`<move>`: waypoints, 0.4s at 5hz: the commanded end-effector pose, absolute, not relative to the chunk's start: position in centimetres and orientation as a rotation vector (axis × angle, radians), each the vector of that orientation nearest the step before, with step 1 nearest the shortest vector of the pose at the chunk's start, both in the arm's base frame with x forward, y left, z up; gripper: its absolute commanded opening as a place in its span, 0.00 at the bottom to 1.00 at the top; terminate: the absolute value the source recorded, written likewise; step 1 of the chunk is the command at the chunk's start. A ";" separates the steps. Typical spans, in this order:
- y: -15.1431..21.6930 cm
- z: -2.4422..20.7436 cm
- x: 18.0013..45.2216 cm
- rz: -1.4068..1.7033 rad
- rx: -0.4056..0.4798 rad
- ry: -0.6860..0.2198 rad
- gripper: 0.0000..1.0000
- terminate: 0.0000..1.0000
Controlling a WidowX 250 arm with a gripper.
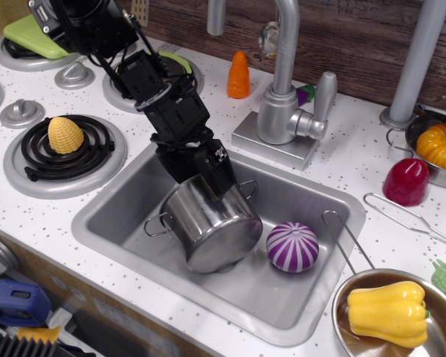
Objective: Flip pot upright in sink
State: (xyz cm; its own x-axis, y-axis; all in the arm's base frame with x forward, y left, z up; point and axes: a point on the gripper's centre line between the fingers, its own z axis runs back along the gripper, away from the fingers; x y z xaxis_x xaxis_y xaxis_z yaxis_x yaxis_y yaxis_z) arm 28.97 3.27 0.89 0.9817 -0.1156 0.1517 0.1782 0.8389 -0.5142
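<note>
Shiny silver pot [210, 223] in a grey steel sink [297, 297]; purple-and-white striped ball [292, 247]; white speckled countertop [342, 160]; yellow pepper [386, 312]; black gripper [208, 169]; orange carrot [238, 75]

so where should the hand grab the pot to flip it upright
Probably the rim on the pot's upper back edge, where the hand already sits, coming down from the back-left. The pot lies tilted in the sink with its closed base facing the camera and its opening hidden behind. The smooth, round wall offers little purchase; the wire loop handles look too small to pinch.
</note>
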 end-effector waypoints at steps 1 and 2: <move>3.1 1.6 29.5 -0.097 -0.647 -0.132 1.00 0.00; 2.9 1.4 29.5 -0.026 -0.777 -0.119 1.00 0.00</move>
State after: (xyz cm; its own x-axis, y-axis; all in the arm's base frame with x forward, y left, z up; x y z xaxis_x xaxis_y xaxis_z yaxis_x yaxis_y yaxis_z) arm 29.05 2.30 0.62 0.9959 0.0551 0.0719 0.0145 0.6866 -0.7269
